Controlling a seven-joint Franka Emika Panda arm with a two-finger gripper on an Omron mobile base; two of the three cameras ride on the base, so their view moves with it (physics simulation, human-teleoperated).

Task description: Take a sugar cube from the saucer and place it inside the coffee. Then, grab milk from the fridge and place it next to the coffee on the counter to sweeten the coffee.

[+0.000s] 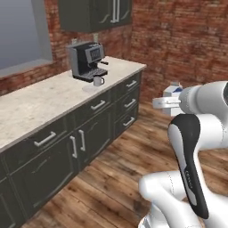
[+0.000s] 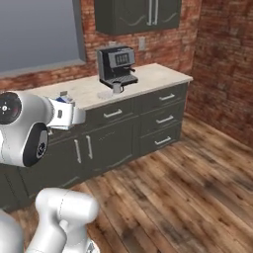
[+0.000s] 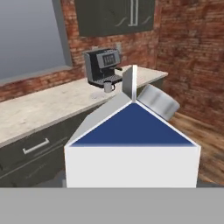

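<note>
Now the arm is holding the milk (image 3: pixel 131 148) up in the air, well apart from the counter (image 1: pixel 40 100). In the hand view the carton is sitting right in front of the camera, with its white front, blue gable and a grey round cap; the finger tips themselves are hidden behind it, so I cannot tell how wide the jaws are standing. In the left base view the gripper (image 1: pixel 167 104) is reaching left from the white wrist, and the milk (image 1: pixel 174 90) is peeking out above and below it. The right base view is showing the same carton (image 2: pixel 64 98) as a small blue-white corner behind the hand.

The coffee (image 1: pixel 98 80) is standing on the counter, just in front of the espresso machine (image 1: pixel 87 60). A saucer (image 1: pixel 91 88) is lying just beside the coffee, on the side away from the machine; in the right base view it (image 2: pixel 105 95) is looking like a pale disc only. The sugar cube is too small to tell. Above the machine, a dark cabinet (image 2: pixel 141 15) is hanging on the brick wall.
</note>
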